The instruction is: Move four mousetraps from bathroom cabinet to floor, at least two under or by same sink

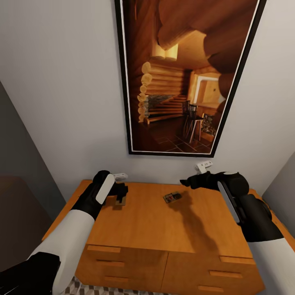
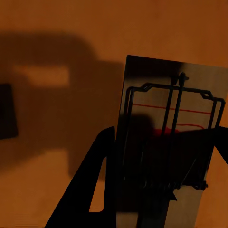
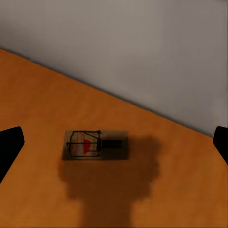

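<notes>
Orange-brown wooden cabinet (image 1: pixel 155 229) stands before me under a framed log-cabin picture (image 1: pixel 184 78). My left jaws (image 1: pixel 119 196) are closed on a small flat tan wooden mousetrap (image 2: pixel 166 142), held just above the flat top. My right jaws (image 1: pixel 188 182) hang spread wide over a second tan mousetrap (image 3: pixel 96 145) lying flat on that top, near the grey wall (image 3: pixel 142 47).
</notes>
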Robot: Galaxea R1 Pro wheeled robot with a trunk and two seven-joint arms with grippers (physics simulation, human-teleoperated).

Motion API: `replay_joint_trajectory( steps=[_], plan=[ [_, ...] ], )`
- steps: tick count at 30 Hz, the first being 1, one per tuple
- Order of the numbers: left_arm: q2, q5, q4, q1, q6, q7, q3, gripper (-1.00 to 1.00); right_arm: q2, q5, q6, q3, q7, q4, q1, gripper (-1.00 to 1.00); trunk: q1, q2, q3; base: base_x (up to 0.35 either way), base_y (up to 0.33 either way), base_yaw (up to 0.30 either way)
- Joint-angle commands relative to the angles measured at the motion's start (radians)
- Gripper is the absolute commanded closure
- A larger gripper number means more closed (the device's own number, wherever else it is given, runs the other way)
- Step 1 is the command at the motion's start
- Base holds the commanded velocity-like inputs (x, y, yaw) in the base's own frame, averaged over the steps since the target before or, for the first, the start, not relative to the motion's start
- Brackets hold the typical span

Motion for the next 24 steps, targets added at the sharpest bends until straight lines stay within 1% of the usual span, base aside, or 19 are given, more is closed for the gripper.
replay_joint_trajectory(
  steps=[1,2,3,4,5,6,8,9,12,13,14,15,16,17,18,19,20,22,24],
  plan=[
    [0.000,0.008,0.001,-0.001,0.003,0.013,-0.002,1.00,-0.003,0.001,0.004,0.008,0.006,-0.003,-0.006,-1.00,0.001,-0.002,-0.002,0.000,0.000,0.000],
    [0.000,0.008,0.003,-0.001,0.003,0.013,-0.002,1.00,-0.012,0.003,0.004,0.028,0.018,-0.005,-0.016,-1.00,0.001,-0.002,-0.002,0.000,0.000,0.000],
    [-0.001,0.008,0.006,-0.001,0.003,0.013,-0.002,1.00,-0.029,0.004,0.004,0.051,0.031,-0.007,-0.027,-1.00,0.001,-0.002,-0.002,0.000,0.000,0.000],
    [-0.001,0.008,0.006,-0.001,0.003,0.013,-0.002,1.00,-0.040,0.004,0.004,0.064,0.038,-0.007,-0.034,-1.00,0.001,-0.002,-0.002,0.000,0.000,0.000],
    [-0.002,0.008,0.008,-0.001,0.003,0.013,-0.002,1.00,-0.065,0.004,0.004,0.090,0.054,-0.009,-0.048,-1.00,0.001,-0.002,-0.002,0.000,0.000,0.000],
    [-0.002,0.008,0.008,-0.001,0.003,0.013,-0.002,1.00,-0.077,0.004,0.004,0.103,0.062,-0.009,-0.056,-1.00,0.001,-0.002,-0.002,0.000,0.000,0.000],
    [-0.002,0.008,0.009,-0.001,0.003,0.013,-0.002,1.00,-0.118,0.004,0.004,0.145,0.108,-0.011,-0.093,-1.00,0.001,-0.002,-0.002,0.000,0.000,0.000],
    [-0.002,0.008,0.010,-0.001,0.003,0.013,-0.002,1.00,-0.135,0.005,0.003,0.159,0.136,-0.010,-0.112,-1.00,0.001,-0.002,-0.002,0.000,0.000,0.000],
    [-0.002,0.008,0.010,-0.001,0.003,0.013,-0.002,1.00,-0.165,0.008,-0.001,0.179,0.192,-0.011,-0.143,-1.00,0.001,-0.002,-0.002,0.000,0.000,0.000],
    [-0.002,0.008,0.010,-0.001,0.003,0.013,-0.002,1.00,-0.178,0.013,-0.003,0.194,0.214,-0.011,-0.158,-1.00,0.001,-0.002,-0.002,0.000,0.000,0.000],
    [-0.002,0.008,0.010,-0.001,0.003,0.013,-0.002,1.00,-0.184,0.017,-0.004,0.204,0.223,-0.011,-0.165,-1.00,0.001,-0.002,-0.002,0.000,0.000,0.000],
    [-0.002,0.008,0.010,-0.001,0.003,0.013,-0.002,1.00,-0.194,0.030,-0.005,0.227,0.235,-0.010,-0.180,-1.00,0.001,-0.002,-0.002,0.000,0.000,0.000],
    [-0.002,0.008,0.010,-0.001,0.003,0.013,-0.002,1.00,-0.204,0.050,-0.008,0.255,0.244,-0.009,-0.192,-1.00,0.001,-0.002,-0.002,0.000,0.000,0.000],
    [-0.002,0.008,0.010,-0.001,0.003,0.013,-0.002,1.00,-0.208,0.062,-0.009,0.270,0.247,-0.008,-0.196,-1.00,0.001,-0.002,-0.002,0.000,0.000,0.000],
    [-0.002,0.008,0.010,-0.001,0.003,0.013,-0.002,1.00,-0.216,0.089,-0.011,0.303,0.254,-0.008,-0.203,-1.00,0.001,-0.002,-0.002,0.000,0.000,0.000],
    [-0.002,0.008,0.010,-0.001,0.003,0.013,-0.002,1.00,-0.219,0.101,-0.012,0.319,0.258,-0.008,-0.205,-1.00,0.001,-0.002,-0.002,0.000,0.000,0.000],
    [-0.003,0.008,0.010,-0.001,0.003,0.013,-0.002,1.00,-0.224,0.124,-0.016,0.348,0.273,-0.007,-0.209,-1.00,0.001,-0.002,-0.002,0.000,0.000,0.000],
    [-0.003,0.008,0.010,-0.001,0.003,0.013,-0.002,1.00,-0.229,0.146,-0.024,0.379,0.310,-0.006,-0.212,-1.00,0.001,-0.002,-0.002,0.000,0.000,0.000],
    [-0.004,0.009,0.010,-0.001,0.003,0.013,-0.002,1.00,-0.233,0.158,-0.044,0.395,0.357,-0.006,-0.213,-1.00,0.001,-0.002,-0.002,0.000,0.000,0.000]
  ],
)
